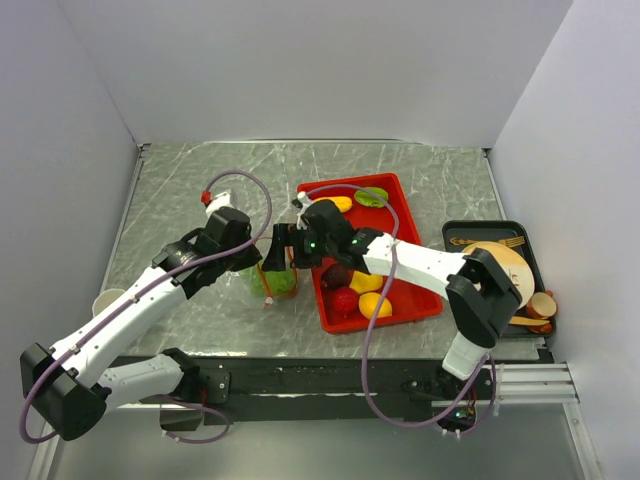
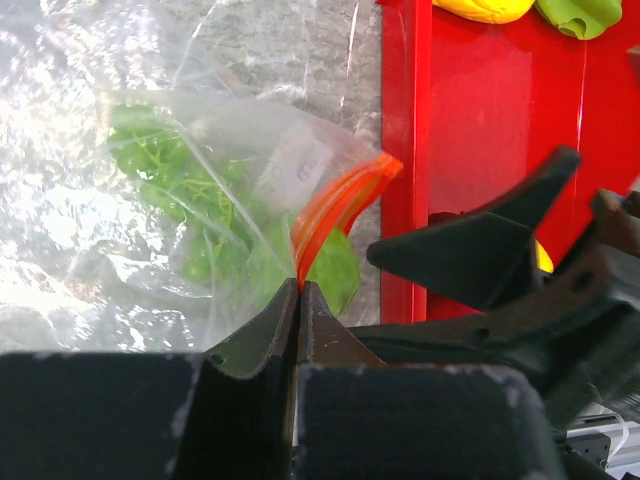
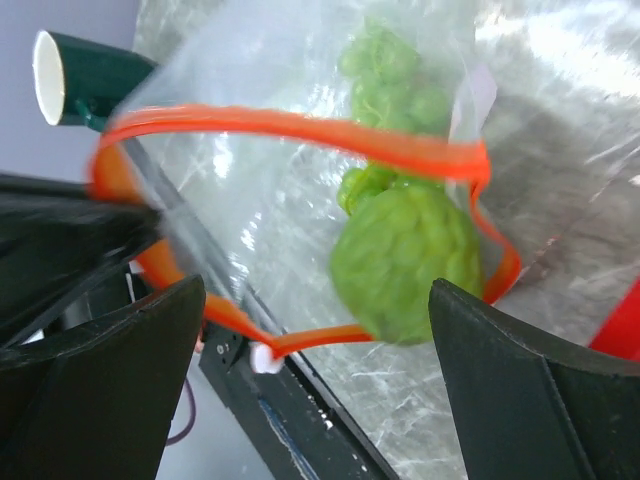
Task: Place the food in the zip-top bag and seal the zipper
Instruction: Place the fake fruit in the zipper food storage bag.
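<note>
**Right wrist view: bag mouth held open, filling partly done**

Left tool [image 2: 300,288] is pinched together on the thin orange-red zipper strip [image 2: 335,205]. It lifts one lip of the clear, crinkly plastic zip-top bag [image 2: 150,250], so the mouth stands as a wide loop. The bag rests on the grey marbled surface [image 1: 190,190], just beside the left edge of the red rectangular plastic tray [image 1: 404,195].

Right tool [image 3: 315,295] hangs over that mouth with its jaws spread wide and nothing between them. Below it, a lumpy green toy vegetable [image 3: 405,260] and a green toy grape bunch [image 2: 165,185] lie inside the bag.

The step in hand looks like filling, not sealing. The tray holds more food:
- a yellow toy piece [image 1: 375,305], a red toy piece [image 1: 346,300] and a dark red toy piece [image 1: 335,275] at its near end
- a green toy piece [image 1: 371,197] and a yellow-orange toy piece [image 1: 342,204] at its far end

The next move calls for the right tool to go over the tray, close on one piece and carry it to the loop. Meanwhile the left pinch must hold the lip up. Sealing should wait until the tray is cleared, and will need both lips pressed together along the whole strip.
</note>
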Robot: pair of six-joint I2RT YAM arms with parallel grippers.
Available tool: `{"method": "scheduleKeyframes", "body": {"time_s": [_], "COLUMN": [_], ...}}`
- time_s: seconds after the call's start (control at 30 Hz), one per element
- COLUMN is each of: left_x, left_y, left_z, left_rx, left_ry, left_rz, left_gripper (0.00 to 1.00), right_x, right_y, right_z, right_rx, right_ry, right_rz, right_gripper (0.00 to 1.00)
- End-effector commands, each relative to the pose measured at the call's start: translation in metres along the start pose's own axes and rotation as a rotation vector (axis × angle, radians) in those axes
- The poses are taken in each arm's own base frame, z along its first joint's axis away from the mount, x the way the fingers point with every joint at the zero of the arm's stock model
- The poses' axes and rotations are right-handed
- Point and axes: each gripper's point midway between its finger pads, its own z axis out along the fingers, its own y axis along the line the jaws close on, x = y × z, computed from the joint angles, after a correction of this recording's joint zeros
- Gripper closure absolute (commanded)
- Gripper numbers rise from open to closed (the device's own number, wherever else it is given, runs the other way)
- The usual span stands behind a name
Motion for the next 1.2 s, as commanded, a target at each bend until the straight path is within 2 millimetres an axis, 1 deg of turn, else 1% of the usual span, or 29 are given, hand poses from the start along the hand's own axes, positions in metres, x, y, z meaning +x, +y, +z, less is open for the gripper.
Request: {"method": "scheduleKeyframes", "body": {"time_s": [0.0,0.07,0.1,0.2,0.27,0.33,0.37,0.4,0.47,0.5,0.57,0.6,0.67,0.7,0.77,0.8,0.87,0.9,0.93,1.0,1.03,1.07,1.1,1.13,1.17], "left_x": [-0.010,-0.010,-0.010,-0.010,-0.015,-0.018,-0.022,-0.024,-0.027,-0.028,-0.029,-0.030,-0.030,-0.030,-0.029,-0.029,-0.028,-0.027,-0.026,-0.025,-0.023,-0.023,-0.023,-0.023,-0.022], "left_y": [-0.009,-0.009,-0.007,-0.002,0.000,0.004,0.006,0.007,0.009,0.012,0.014,0.014,0.015,0.014,0.014,0.014,0.012,0.012,0.010,0.009,0.008,0.007,0.006,0.006,0.006], "left_z": [-0.002,-0.002,-0.002,-0.003,-0.006,-0.009,-0.011,-0.013,-0.016,-0.016,-0.018,-0.020,-0.019,-0.019,-0.018,-0.018,-0.017,-0.016,-0.015,-0.014,-0.013,-0.013,-0.013,-0.012,-0.012], "left_rx": [0.032,0.026,0.019,-0.006,-0.010,-0.025,-0.038,-0.046,-0.059,-0.070,-0.079,-0.077,-0.078,-0.072,-0.069,-0.068,-0.061,-0.059,-0.050,-0.045,-0.040,-0.035,-0.029,-0.028,-0.026], "left_ry": [-0.040,-0.036,-0.035,-0.044,-0.067,-0.082,-0.101,-0.108,-0.114,-0.118,-0.120,-0.125,-0.125,-0.126,-0.123,-0.121,-0.117,-0.113,-0.104,-0.098,-0.095,-0.091,-0.092,-0.091,-0.089], "left_rz": [-0.024,-0.018,-0.020,-0.033,-0.051,-0.064,-0.068,-0.072,-0.073,-0.073,-0.075,-0.076,-0.080,-0.085,-0.082,-0.081,-0.080,-0.077,-0.074,-0.069,-0.070,-0.067,-0.067,-0.067,-0.064], "left_gripper": [0.95,0.95,0.96,0.96,0.96,0.96,0.97,0.98,0.98,0.98,0.98,0.98,0.98,0.97,0.97,0.97,0.97,0.97,0.97,0.96,0.96,0.96,0.96,0.96,0.96], "right_x": [-0.005,-0.002,0.002,0.001,0.003,-0.002,-0.003,-0.005,-0.007,-0.012,-0.014,-0.013,-0.012,-0.005,-0.001,0.006,0.008,0.013,0.013,0.019,0.012,0.017,0.024,0.014,0.018], "right_y": [-0.006,-0.007,-0.012,-0.022,-0.027,-0.023,-0.025,-0.022,-0.024,-0.019,-0.020,-0.022,-0.021,-0.024,-0.025,-0.026,-0.026,-0.033,-0.032,-0.040,-0.037,-0.045,-0.051,-0.044,-0.044], "right_z": [-0.008,-0.009,-0.010,-0.018,-0.024,-0.031,-0.033,-0.037,-0.041,-0.046,-0.049,-0.050,-0.050,-0.047,-0.044,-0.039,-0.034,-0.030,-0.028,-0.020,-0.017,-0.008,-0.007,-0.003,0.002], "right_rx": [0.071,0.078,0.092,0.154,0.178,0.169,0.180,0.174,0.184,0.173,0.180,0.187,0.190,0.200,0.205,0.196,0.200,0.229,0.235,0.268,0.282,0.317,0.355,0.360,0.366], "right_ry": [-0.015,-0.012,-0.010,-0.032,-0.050,-0.082,-0.092,-0.106,-0.130,-0.156,-0.174,-0.168,-0.154,-0.121,-0.091,-0.056,-0.031,-0.007,-0.002,0.036,0.026,0.056,0.095,0.081,0.100], "right_rz": [-0.037,-0.023,-0.011,0.016,0.020,0.028,0.030,0.029,0.039,0.044,0.047,0.049,0.051,0.056,0.047,0.043,0.041,0.041,0.034,0.021,0.010,0.003,-0.020,-0.036,-0.046], "right_gripper": [0.02,0.05,0.06,0.08,0.10,0.12,0.13,0.14,0.19,0.24,0.32,0.42,0.51,0.61,0.70,0.76,0.75,0.74,0.74,0.74,0.74,0.75,0.75,0.75,0.75]}}
